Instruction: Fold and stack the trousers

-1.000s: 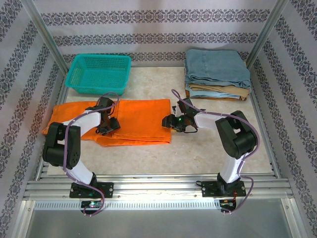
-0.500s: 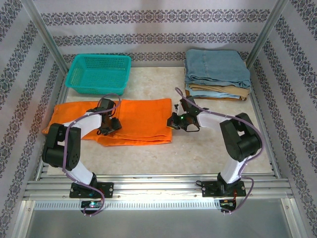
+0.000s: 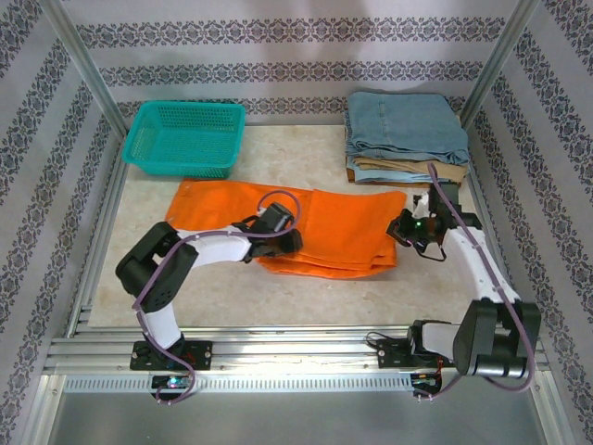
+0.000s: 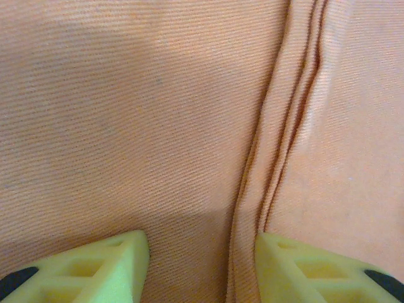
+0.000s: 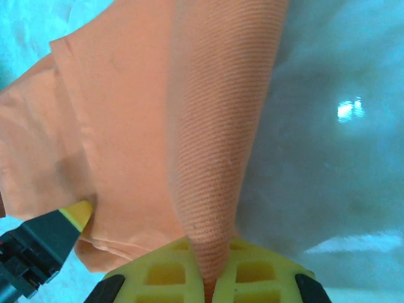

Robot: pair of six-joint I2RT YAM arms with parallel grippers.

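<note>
trousers [image 3: 315,227]: bright orange, soft, spread flat, one long crease | right gripper [image 5: 211,278]: pinched tight on trousers' end | left gripper [image 4: 202,252]: spread apart, on top of trousers

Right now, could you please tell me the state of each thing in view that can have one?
orange trousers: lying flat, folded lengthwise, right end pinched up.
left hand: open, over the trousers' middle.
right hand: shut on the trousers' right end.
teal basket: upright, empty.
denim pair: folded, top of the stack.
tan pair: folded, under the denim pair.
</note>
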